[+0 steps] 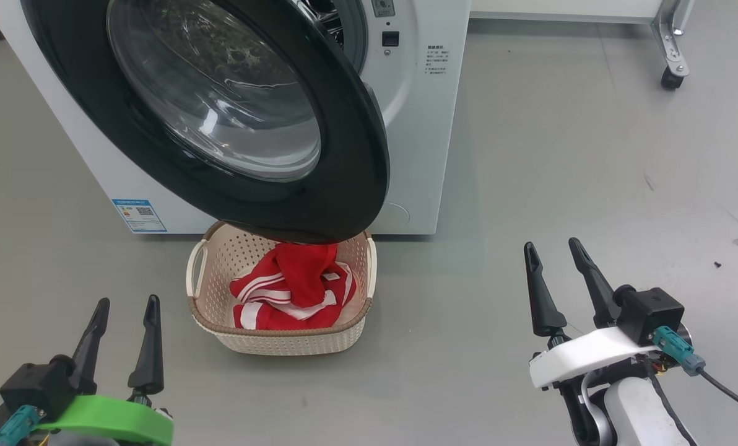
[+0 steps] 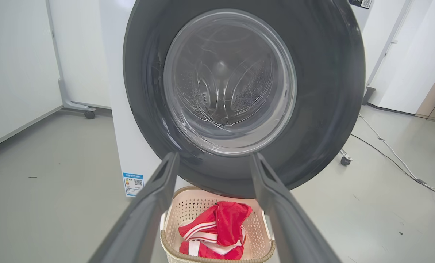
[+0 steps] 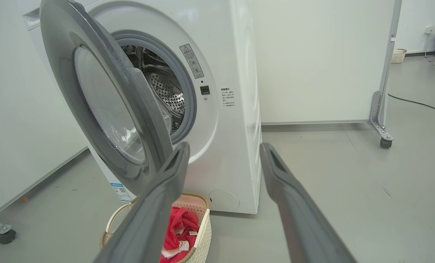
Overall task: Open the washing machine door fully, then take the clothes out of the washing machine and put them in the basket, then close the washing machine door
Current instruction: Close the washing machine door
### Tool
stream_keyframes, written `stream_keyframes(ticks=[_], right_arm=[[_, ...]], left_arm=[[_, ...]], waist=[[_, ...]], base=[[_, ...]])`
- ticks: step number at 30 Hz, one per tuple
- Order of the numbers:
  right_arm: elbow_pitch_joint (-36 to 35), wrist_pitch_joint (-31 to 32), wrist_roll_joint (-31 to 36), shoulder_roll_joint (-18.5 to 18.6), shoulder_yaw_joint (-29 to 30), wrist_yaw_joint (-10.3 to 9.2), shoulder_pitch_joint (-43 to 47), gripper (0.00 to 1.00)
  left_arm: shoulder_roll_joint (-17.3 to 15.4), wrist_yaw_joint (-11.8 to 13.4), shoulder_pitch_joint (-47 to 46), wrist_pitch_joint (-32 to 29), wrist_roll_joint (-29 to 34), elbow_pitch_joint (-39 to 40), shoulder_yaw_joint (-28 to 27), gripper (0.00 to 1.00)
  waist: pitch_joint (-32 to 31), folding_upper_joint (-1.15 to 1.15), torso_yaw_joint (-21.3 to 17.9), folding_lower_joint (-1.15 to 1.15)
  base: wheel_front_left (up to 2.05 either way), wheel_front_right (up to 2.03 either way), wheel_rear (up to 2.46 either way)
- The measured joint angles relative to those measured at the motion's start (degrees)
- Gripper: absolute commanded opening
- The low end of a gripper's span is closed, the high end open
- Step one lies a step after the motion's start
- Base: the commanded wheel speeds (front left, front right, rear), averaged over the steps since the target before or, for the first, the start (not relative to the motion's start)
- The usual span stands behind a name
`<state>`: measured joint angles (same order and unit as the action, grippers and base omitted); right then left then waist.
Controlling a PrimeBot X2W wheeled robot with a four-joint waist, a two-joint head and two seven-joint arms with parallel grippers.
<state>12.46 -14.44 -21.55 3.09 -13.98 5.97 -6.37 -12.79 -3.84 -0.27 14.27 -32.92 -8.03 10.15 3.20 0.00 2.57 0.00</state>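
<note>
left fingers [image 1: 149, 347] and right fingers [image 1: 539, 297] gape empty; blue label [image 1: 138, 215] on washing machine [image 1: 418, 124] illegible.

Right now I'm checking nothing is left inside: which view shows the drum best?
The right wrist view: the drum shows directly, past the open door. The left wrist view sees it through the door glass; the head view catches a sliver at top.

Bright, even light (warped edges)
</note>
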Motion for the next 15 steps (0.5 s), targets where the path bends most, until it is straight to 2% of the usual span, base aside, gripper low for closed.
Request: stream_keyframes(ticks=[15], right_arm=[[0.0, 0.0, 0.0, 0.0, 0.1, 0.02, 0.0, 1.00]], left_arm=[[1.3, -0.1, 0.1, 0.0, 1.8, 1.2, -1.6, 1.00]], waist=[[0.0, 0.00, 0.1, 0.00]], base=[[0.00, 0.00, 0.00]])
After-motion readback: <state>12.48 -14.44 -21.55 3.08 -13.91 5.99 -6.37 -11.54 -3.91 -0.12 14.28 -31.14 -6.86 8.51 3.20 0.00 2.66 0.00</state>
